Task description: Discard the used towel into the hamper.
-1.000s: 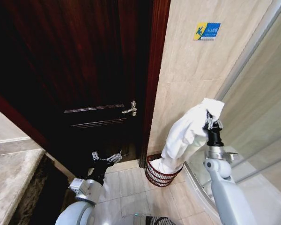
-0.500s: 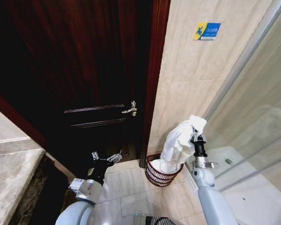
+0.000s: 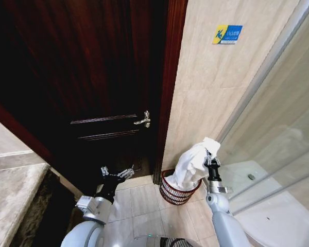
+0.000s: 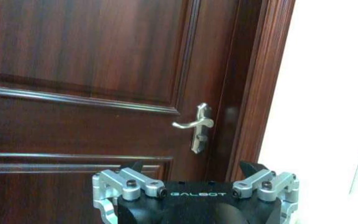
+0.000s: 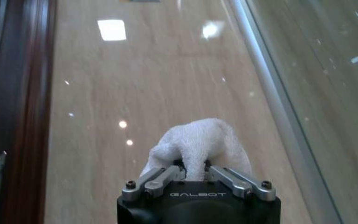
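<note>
**One towel, half in the hamper**

One white towel [image 3: 192, 163] hangs from the right tool [image 3: 211, 159], whose fingers are pressed together on a bunched fold of it; the right wrist view shows the cloth [image 5: 195, 147] pinched between the two fingertips. The towel's lower end already lies inside the hamper [image 3: 176, 192], the dark reddish-brown wire basket standing on the tiled floor [image 3: 144, 203] against the beige wall [image 3: 206, 82], just beside the wooden door frame [image 3: 167, 103]. The upper part of the cloth drapes above the rim, leaning toward the glass shower panel [image 3: 278, 134].

The step in hand, as I judge it, is the lowering of the towel into the basket. The next move calls for the grip to be brought over the basket's mouth, not beside it, before letting go, so that the bulk of the cloth falls inside and does not slump over the rim onto the floor.

Compared with a second ago, the right tool has come down a good way: it was held high with the towel stretched long above the hamper, and now it sits low, near the rim, with the cloth gathered in a shorter heap. The hamper has not shifted.

The left tool [image 3: 117, 173] waits with its fingers spread, near the dark door [image 3: 92, 77], facing the silver handle [image 4: 196, 126].
</note>
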